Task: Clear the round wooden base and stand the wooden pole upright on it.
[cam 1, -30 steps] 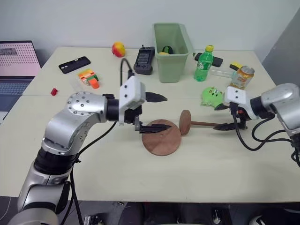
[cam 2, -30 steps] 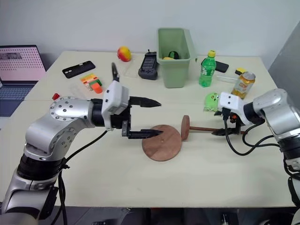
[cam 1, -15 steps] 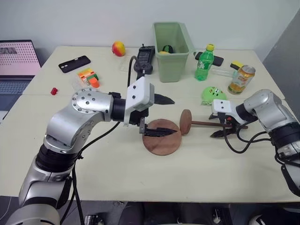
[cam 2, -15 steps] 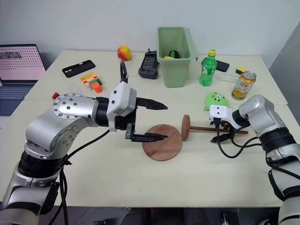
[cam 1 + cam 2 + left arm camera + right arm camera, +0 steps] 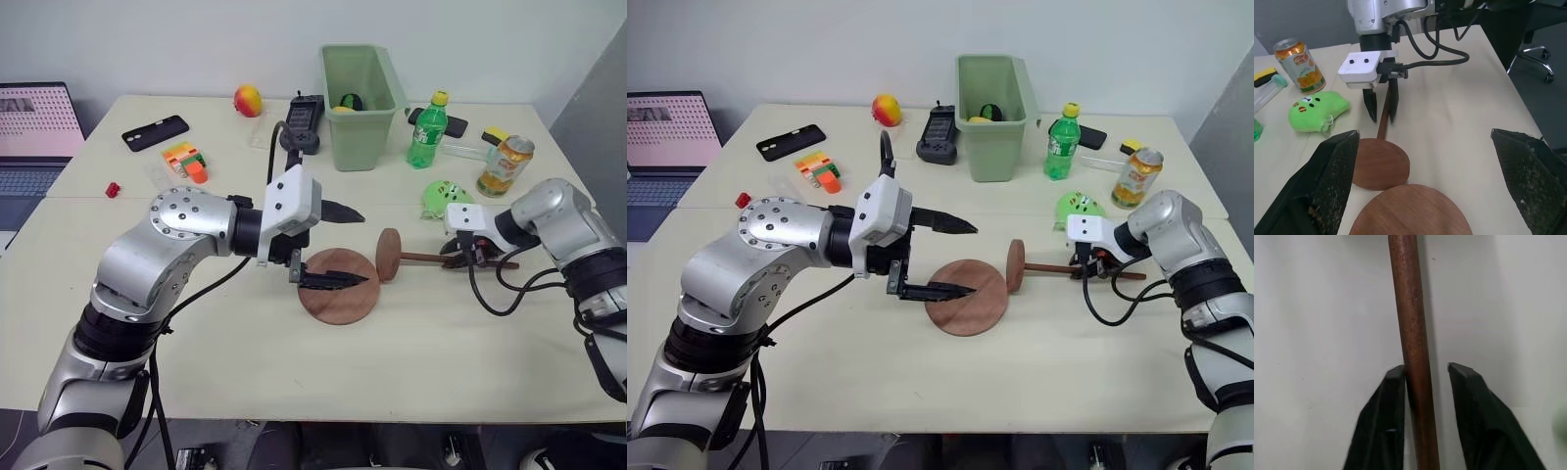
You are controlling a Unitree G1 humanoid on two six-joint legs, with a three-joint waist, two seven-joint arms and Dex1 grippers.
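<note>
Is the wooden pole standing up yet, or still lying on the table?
Still lying down. The wooden pole rests flat on the table, its end disc beside the round wooden base, with the right gripper straddling it.

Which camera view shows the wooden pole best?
The left wrist view: the wooden pole shows between the right gripper's fingers, down to its disc. The head views show it small; the right wrist view shows a short stretch.

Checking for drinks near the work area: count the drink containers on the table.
2. A green bottle stands to the right of the green bin; an orange can stands further right, behind the right gripper. Others may be hidden inside the bin.
</note>
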